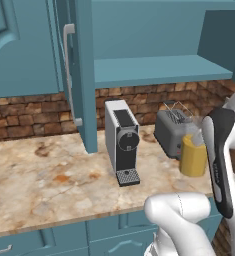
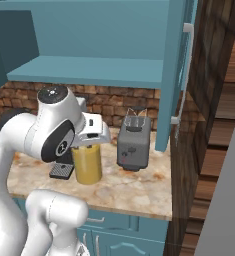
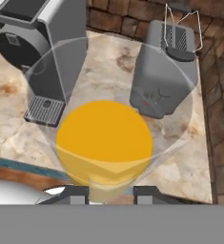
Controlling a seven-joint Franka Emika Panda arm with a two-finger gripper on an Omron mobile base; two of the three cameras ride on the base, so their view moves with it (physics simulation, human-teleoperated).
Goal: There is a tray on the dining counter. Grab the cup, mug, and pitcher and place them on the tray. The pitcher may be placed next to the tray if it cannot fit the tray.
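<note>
Pitcher step in hand, by our reading: the gripper (image 3: 111, 190) sits at the pitcher's (image 3: 104, 143) near rim, at the kitchen desk (image 1: 34, 175), not the dining one. No tray, cup or mug in these views, so we cannot say how far the other two vessels have got.

Left to right along the desk:
- Bare marbled stone at the left, brick wall (image 1: 24, 117) behind it, open cupboard door (image 1: 81, 75) standing out above.
- Coffee machine (image 1: 121, 140), upright, drip grate toward us.
- Pitcher, clear glass with orange-yellow liquid, held up in the air in front of the coffee machine and nearer to us than the toaster (image 1: 174, 130). It looks upright, base off the stone as far as we can tell; the right base view shows it nearer to us than the coffee machine's grate.
- Toaster, grey, near the right end of the desk and close to the wall.

Gripper: the hand view looks straight down into the pitcher. The two finger tips (image 3: 75, 194) sit narrowly apart with the near glass wall between them, so we read it as pinched on the rim rather than spread. In the base views the white hand rests right over the pitcher's mouth.

Next move, our judgement: a carry away from the desk, kept level so the liquid does not slosh and the thin rim does not slip, clear of the coffee machine and toaster; then the base must carry it to the dining desk and the tray.
</note>
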